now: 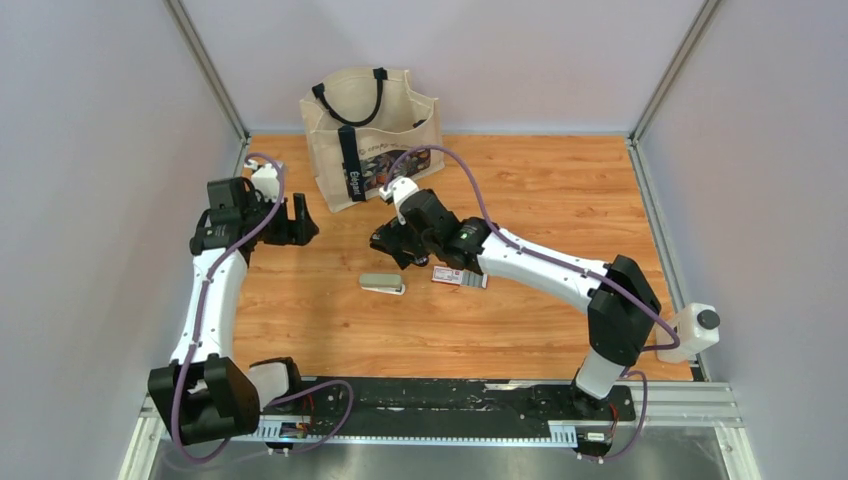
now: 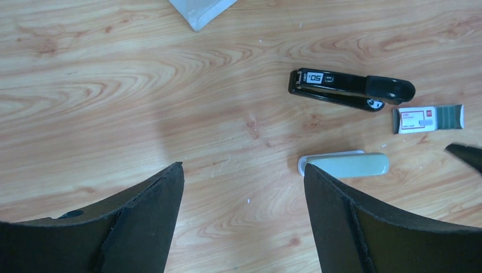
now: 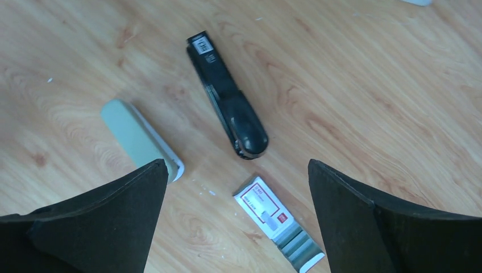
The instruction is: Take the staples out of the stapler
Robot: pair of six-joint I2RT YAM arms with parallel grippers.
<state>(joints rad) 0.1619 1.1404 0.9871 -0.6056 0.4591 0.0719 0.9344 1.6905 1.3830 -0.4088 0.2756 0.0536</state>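
Approach step: stapler (image 1: 382,284) lay closed at mid-table (image 1: 520,330), untouched, just near of the right gripper (image 1: 392,243); it and the left gripper (image 1: 297,222) hovered with jaws spread, empty; next, likely pin base, lift top.

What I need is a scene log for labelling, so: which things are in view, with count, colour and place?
Grey stapler: one, grey top and pale base, mid-table.
Black stapler: one, black, just beyond the grey one.
Staple box: one, red and white, right of the grey stapler, tray partly out.
Tote bag: one, beige with black handles, far edge.
Table: one, orange wood grain.
Left arm: one, white and black, jaws open, left of the staplers.
Right arm: one, white and black, jaws open above the black stapler.
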